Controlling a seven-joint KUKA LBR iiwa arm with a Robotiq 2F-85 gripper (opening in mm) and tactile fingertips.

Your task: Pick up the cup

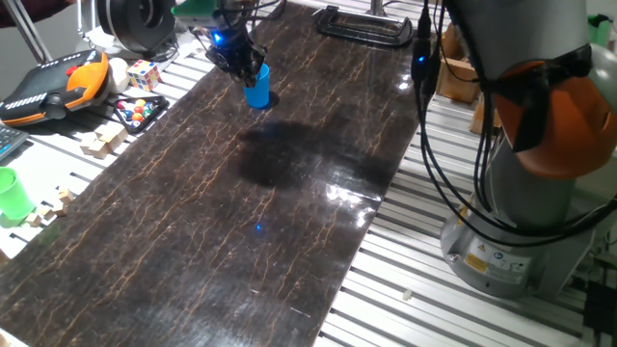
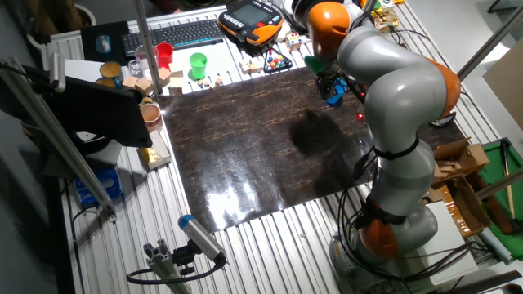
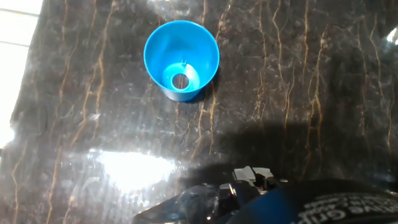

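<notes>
The cup (image 1: 257, 87) is small, bright blue and stands upright on the dark marble-patterned board (image 1: 222, 222) near its far end. In the hand view the cup (image 3: 181, 59) shows from above, open mouth up, in the upper middle. My gripper (image 1: 241, 63) hangs just above and to the left of the cup's rim. Its fingers are dark and blurred, and I cannot tell how they stand. In the other fixed view only a bit of the cup (image 2: 333, 98) shows behind the arm (image 2: 392, 73).
A light green cup (image 1: 12, 193) stands on the left table edge, with wooden blocks (image 1: 101, 143), a Rubik's cube (image 1: 143, 74) and a teach pendant (image 1: 53, 85) near it. A black clamp (image 1: 362, 24) lies at the board's far end. The robot base (image 1: 521, 222) is at the right.
</notes>
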